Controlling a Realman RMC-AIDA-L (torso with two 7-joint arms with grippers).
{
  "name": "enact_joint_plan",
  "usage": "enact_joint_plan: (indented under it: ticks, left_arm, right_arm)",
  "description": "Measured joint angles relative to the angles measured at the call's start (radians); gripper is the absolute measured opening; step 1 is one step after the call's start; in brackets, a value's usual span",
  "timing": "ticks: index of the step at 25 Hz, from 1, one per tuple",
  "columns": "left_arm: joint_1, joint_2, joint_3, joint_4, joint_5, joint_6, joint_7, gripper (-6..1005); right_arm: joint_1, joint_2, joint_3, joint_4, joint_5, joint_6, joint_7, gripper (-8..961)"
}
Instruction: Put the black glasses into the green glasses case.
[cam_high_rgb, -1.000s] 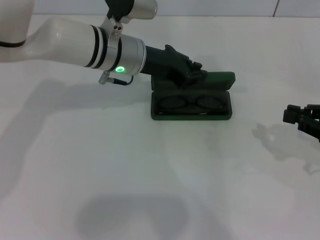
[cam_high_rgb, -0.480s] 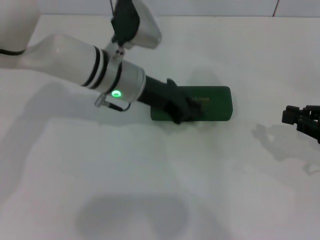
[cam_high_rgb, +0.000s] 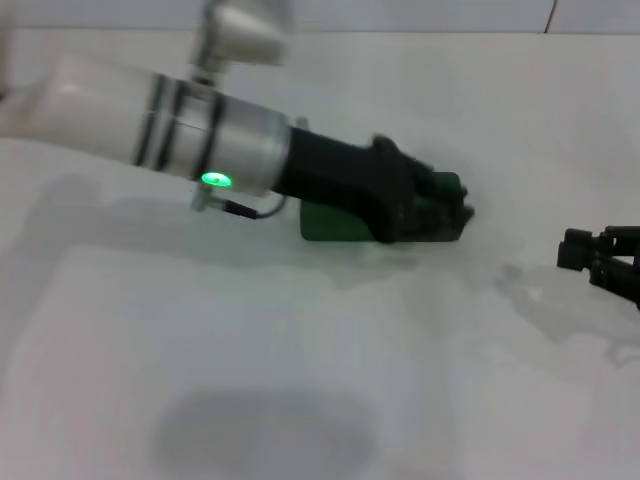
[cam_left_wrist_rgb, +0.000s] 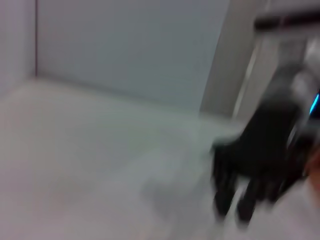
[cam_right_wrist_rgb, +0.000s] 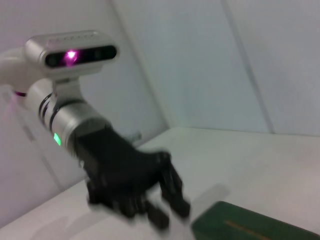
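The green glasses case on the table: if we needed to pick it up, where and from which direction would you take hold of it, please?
I would grip the green glasses case across its short width, near the middle, coming straight down from above. It lies flat and closed on the table, long and narrow, so its long edges offer parallel sides. The left hand is over its right part now; the right hand waits at the table's right.

Left gripper (cam_high_rgb: 440, 212) seemingly over closed green glasses case (cam_high_rgb: 335, 222); right gripper (cam_high_rgb: 585, 252) well apart.

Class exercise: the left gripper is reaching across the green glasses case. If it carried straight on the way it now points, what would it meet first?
Probably only bare table. The left gripper points toward the robot's right, over the closed green glasses case. The right gripper sits further along, seemingly nearer the robot than that line, though depth is unclear.
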Motion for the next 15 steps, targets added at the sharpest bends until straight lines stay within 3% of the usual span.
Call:
enact_joint_plan:
  ticks: [3, 8, 9, 11, 15]
  left_arm:
    - [0.068, -0.006, -0.145, 0.045, -0.001, 0.129, -0.048, 234]
    - [0.172, -0.017, -0.361, 0.021, -0.043, 0.427, -0.002, 245]
    - [0.196, -0.02, -0.387, 0.016, -0.054, 0.499, 0.05, 249]
    - [0.237, -0.021, -0.407, 0.018, -0.058, 0.584, 0.115, 256]
    - [0.298, -0.007, -0.405, 0.051, -0.03, 0.62, 0.131, 450]
  right_arm:
    - [-0.005, 0.003, 0.004, 0.001, 0.042, -0.078, -0.076, 173]
    - [-0.004, 0.005, 0.0, 0.023, 0.154, -0.231, -0.181, 335]
    - [0.01, 0.006, -0.005, 0.048, 0.238, -0.317, -0.215, 367]
    - [0.019, 0.007, -0.006, 0.053, 0.267, -0.349, -0.215, 464]
    - [0.058, 0.008, -0.007, 0.062, 0.304, -0.396, -0.181, 629]
